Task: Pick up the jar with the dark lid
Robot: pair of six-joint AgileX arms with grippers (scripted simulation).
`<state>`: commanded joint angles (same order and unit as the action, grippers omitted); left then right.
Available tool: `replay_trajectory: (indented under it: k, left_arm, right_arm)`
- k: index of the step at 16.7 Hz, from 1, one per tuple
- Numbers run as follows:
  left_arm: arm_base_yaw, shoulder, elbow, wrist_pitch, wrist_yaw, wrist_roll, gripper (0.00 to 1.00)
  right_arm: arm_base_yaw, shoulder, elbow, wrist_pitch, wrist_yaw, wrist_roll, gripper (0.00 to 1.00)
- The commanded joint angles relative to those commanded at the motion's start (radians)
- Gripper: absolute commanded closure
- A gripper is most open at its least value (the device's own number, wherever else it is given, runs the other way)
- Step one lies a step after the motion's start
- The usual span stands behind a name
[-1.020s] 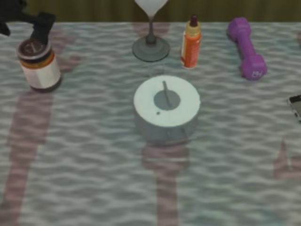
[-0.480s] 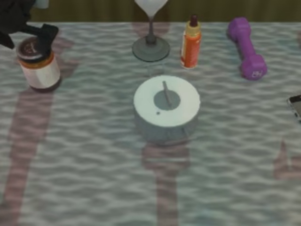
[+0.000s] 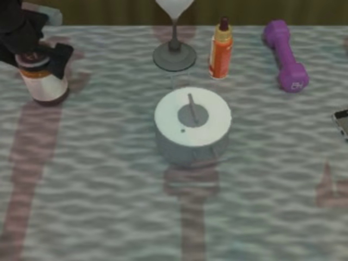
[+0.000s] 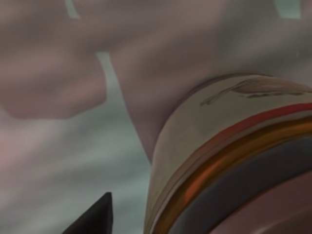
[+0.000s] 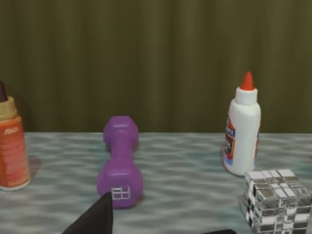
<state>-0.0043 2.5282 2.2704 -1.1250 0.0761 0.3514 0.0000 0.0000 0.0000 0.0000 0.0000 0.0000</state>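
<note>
The jar with the dark lid (image 3: 47,85) stands at the table's far left: a squat white body, an orange band and a brown lid. My left gripper (image 3: 35,56) is down over it, open, one black finger (image 3: 62,56) on each side of the lid. The left wrist view shows the jar (image 4: 204,131) very close, with a gap between it and the one visible fingertip (image 4: 100,218). My right gripper (image 5: 165,229) is out of the top view and open, with nothing between its fingers.
A white round block (image 3: 193,122) sits mid-table. Along the back stand a stemmed glass (image 3: 174,54), a slim orange bottle (image 3: 220,51) and a purple dumbbell (image 3: 285,57). A mirrored cube lies at the right edge. A glue bottle (image 5: 242,131) stands near the dumbbell.
My left gripper has come down from behind the jar until its fingers straddle the lid. The jar has barely shifted. Everything else is as before.
</note>
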Motion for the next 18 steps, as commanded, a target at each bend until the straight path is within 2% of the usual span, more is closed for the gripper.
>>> replay_trajectory:
  k: [4, 17, 18]
  left_arm:
    - [0.0, 0.002, -0.004, 0.005, 0.0, 0.0, 0.0]
    - [0.0, 0.002, -0.004, 0.005, 0.0, 0.0, 0.98]
    - [0.0, 0.002, -0.004, 0.005, 0.0, 0.0, 1.0]
  right_arm:
    - [0.0, 0.0, 0.0, 0.0, 0.0, 0.0, 0.0]
    - [0.0, 0.0, 0.0, 0.0, 0.0, 0.0, 0.0]
    - [0.0, 0.0, 0.0, 0.0, 0.0, 0.0, 0.0]
